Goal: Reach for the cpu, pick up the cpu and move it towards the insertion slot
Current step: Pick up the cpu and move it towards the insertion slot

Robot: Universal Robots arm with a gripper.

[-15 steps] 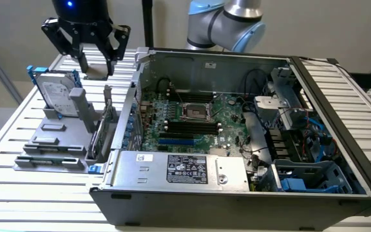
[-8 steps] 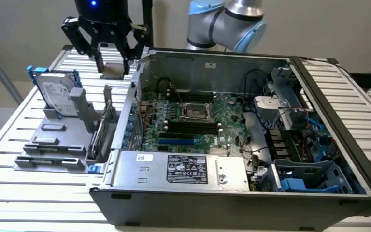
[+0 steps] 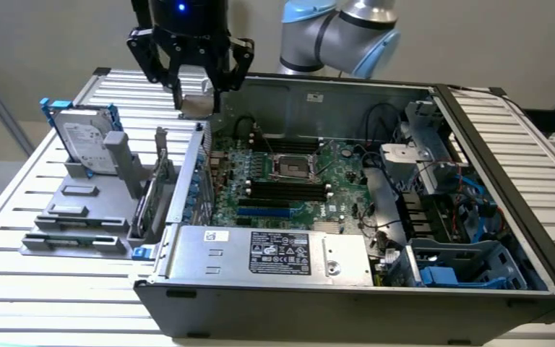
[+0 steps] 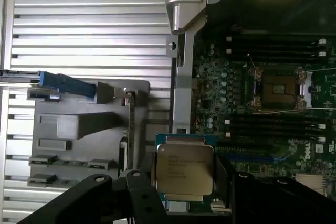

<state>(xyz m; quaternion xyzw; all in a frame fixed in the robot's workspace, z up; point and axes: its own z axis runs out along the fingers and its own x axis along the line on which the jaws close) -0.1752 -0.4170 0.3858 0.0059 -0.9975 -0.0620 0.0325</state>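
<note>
The cpu (image 3: 197,106), a small flat square chip, hangs in the air over the open computer case's left wall, at the exterior view's upper left. My black gripper (image 3: 199,92) is shut on it. In the wrist view the cpu (image 4: 184,169) shows its silver-grey printed top, clamped between my gripper (image 4: 185,184) fingers (image 4: 140,195). The insertion slot (image 3: 294,168) is a square socket with a silvery frame and dark centre on the green motherboard. It lies inside the case, lower than the cpu and toward the exterior view's right. The wrist view shows the insertion slot (image 4: 278,88) uncovered.
A grey fixture (image 3: 75,217) on the slatted table (image 3: 27,289) holds a silver hard drive (image 3: 87,141) with blue rails. Long black and blue memory slots (image 3: 277,194) lie beside the socket. A power supply (image 3: 277,253), cables and drive cages (image 3: 451,210) crowd the case.
</note>
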